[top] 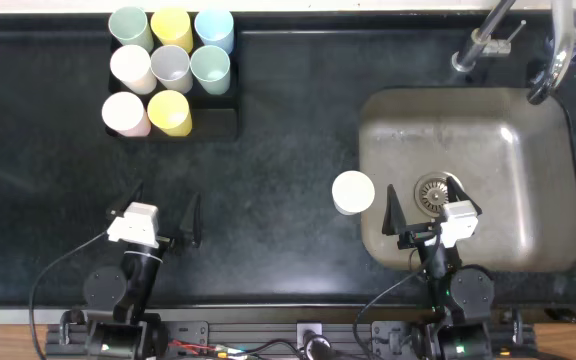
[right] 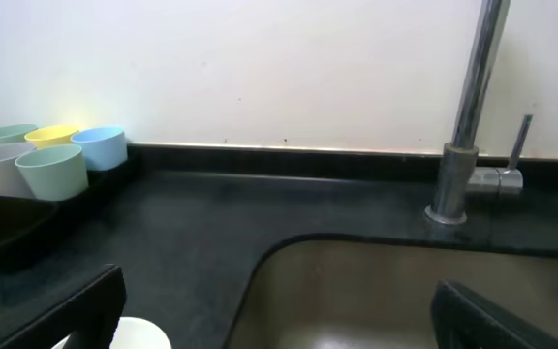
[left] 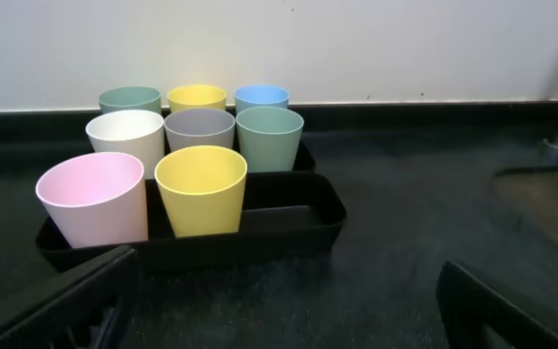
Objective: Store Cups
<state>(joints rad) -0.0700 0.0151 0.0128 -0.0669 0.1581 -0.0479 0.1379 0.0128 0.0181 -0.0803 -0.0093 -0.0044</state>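
Black worktop (top: pixel 268 170), top view's white cup (top: pixel 353 192) beside sink (top: pixel 513 160), cup tray (left: pixel 294 233), left tool (top: pixel 164 210) and right tool (top: pixel 426 205) spread.

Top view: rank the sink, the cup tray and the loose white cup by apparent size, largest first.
1. sink
2. cup tray
3. loose white cup
The gaps are wide, so nearness to the camera doesn't affect the order.

Left gripper (top: pixel 163 205) held well above the worktop, fingers spread wide, right gripper (top: pixel 426 200) likewise raised, fingers spread wide
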